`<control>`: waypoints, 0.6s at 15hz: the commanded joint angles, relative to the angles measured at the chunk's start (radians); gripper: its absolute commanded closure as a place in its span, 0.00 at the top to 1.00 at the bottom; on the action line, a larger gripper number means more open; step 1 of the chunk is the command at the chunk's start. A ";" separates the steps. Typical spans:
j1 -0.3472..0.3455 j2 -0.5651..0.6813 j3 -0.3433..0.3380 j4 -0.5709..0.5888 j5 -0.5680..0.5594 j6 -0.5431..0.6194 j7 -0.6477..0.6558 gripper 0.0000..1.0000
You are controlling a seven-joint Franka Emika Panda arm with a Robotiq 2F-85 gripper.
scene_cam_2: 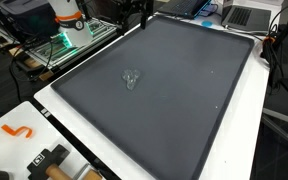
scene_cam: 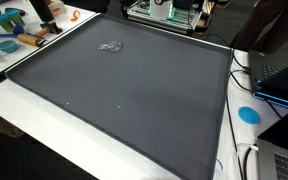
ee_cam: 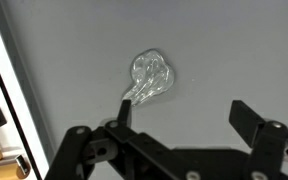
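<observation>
clear plastic scrap (ee_cam: 151, 78) — just ahead of the spread pincer (ee_cam: 181, 112)

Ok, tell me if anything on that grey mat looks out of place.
A small wad of clear plastic lies crumpled on the grey mat, just ahead of the open fingers. It looks like stray litter; what it is, I cannot tell.

From where I stand I count one grey mat (scene_cam: 134, 100) and, on its near part, one clear plastic wad (scene_cam: 110, 47). In the wrist view there is one gripper (ee_cam: 181, 106) with two fingers (ee_cam: 124, 115). Off the mat lie one orange hook (scene_cam_2: 19, 130), one blue disc (scene_cam: 249, 114) on the right, and two laptops (scene_cam: 282, 158) beyond it.
</observation>
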 commanded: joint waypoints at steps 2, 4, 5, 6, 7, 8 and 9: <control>0.044 0.103 0.004 0.127 -0.097 -0.120 0.012 1.00; 0.059 0.133 0.000 0.161 -0.124 -0.141 0.010 1.00; 0.065 0.147 -0.003 0.176 -0.133 -0.150 0.010 1.00; 0.069 0.159 -0.005 0.188 -0.138 -0.155 0.005 1.00; 0.073 0.168 -0.007 0.198 -0.145 -0.157 0.002 1.00; 0.075 0.178 -0.009 0.207 -0.151 -0.162 0.002 1.00; 0.077 0.186 -0.011 0.216 -0.153 -0.167 0.000 1.00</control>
